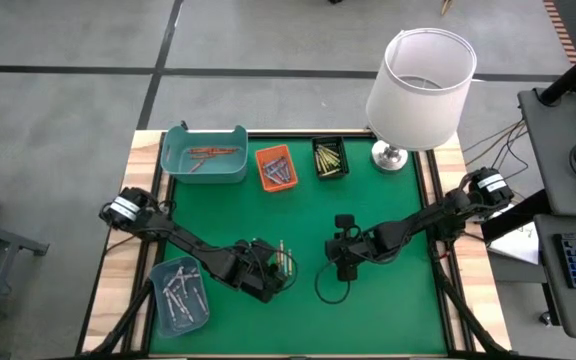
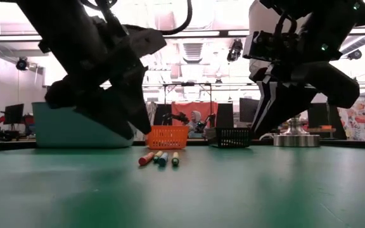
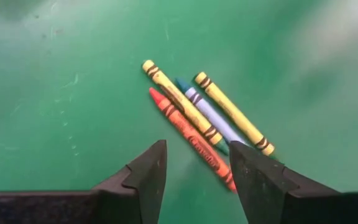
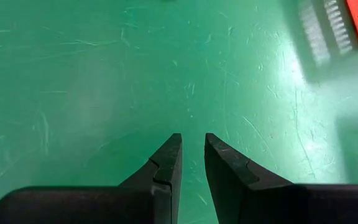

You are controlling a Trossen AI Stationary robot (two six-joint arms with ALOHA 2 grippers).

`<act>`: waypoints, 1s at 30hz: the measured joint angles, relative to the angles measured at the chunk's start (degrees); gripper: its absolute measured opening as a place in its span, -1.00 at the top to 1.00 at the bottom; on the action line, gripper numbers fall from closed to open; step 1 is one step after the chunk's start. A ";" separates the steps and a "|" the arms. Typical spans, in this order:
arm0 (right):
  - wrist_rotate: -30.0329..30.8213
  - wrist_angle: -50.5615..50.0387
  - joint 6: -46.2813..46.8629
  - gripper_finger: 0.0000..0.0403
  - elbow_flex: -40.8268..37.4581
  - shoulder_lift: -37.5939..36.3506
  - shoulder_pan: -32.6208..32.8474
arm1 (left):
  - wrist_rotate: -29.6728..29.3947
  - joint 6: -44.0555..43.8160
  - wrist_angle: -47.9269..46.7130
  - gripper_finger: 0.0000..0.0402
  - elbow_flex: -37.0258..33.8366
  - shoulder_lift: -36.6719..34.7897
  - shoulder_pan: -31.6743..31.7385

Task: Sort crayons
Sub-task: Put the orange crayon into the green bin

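Note:
Several loose crayons lie side by side on the green mat (image 1: 388,220): two yellow ones (image 3: 180,101) (image 3: 234,114), a blue one (image 3: 209,114) and a red-orange one (image 3: 190,138). They show in the high view as a small bunch of crayons (image 1: 284,262) and in the low view as crayon ends (image 2: 160,158). My left gripper (image 3: 197,160) hovers open just above them, its fingers standing either side of the red-orange crayon's near end, touching nothing. My right gripper (image 4: 192,149) hangs over bare mat to their right, a narrow gap between its fingers, nothing in it.
Along the far edge stand a teal tray (image 1: 205,172) with reddish crayons, an orange tray (image 1: 276,180) and a black tray (image 1: 330,174) with yellow-green ones. A pale blue tray (image 1: 158,290) with grey crayons sits near left. A white-shaded lamp (image 1: 420,90) stands far right.

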 joint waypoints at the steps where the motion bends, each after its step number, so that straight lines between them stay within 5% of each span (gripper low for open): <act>1: 0.00 0.02 -0.02 0.71 0.00 0.00 0.00 | -0.42 0.00 0.53 0.21 -0.10 0.24 0.00; 30: 0.00 1.37 -0.13 0.71 -0.01 0.09 0.00 | 2.17 0.16 -2.52 0.24 3.36 7.21 -0.13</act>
